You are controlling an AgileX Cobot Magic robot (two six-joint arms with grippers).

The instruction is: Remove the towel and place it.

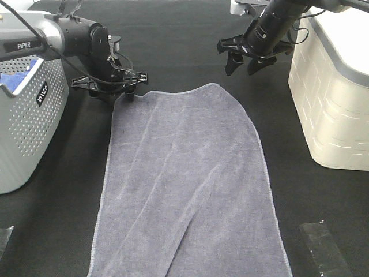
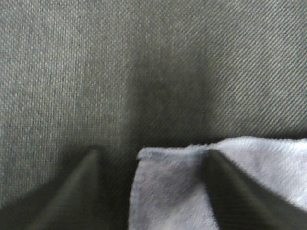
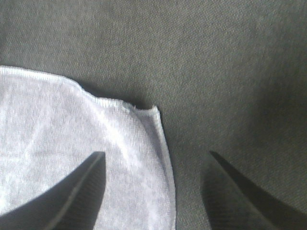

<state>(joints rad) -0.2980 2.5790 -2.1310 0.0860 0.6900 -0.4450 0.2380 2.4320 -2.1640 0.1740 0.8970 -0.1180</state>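
The grey-lavender towel point(image 1: 187, 184) lies spread flat on the black table, running from the far middle to the near edge. My left gripper point(image 1: 118, 93) is open, low at the towel's far left corner point(image 2: 163, 187); one finger stands over the cloth, the other over the bare table. My right gripper point(image 1: 245, 62) is open and raised above the towel's far right corner point(image 3: 144, 124). Both grippers are empty.
A perforated grey basket point(image 1: 29, 121) with a blue cloth point(image 1: 20, 78) inside stands at the left. A white lidded bin point(image 1: 334, 92) stands at the right. A clear plastic piece point(image 1: 323, 248) lies at the near right.
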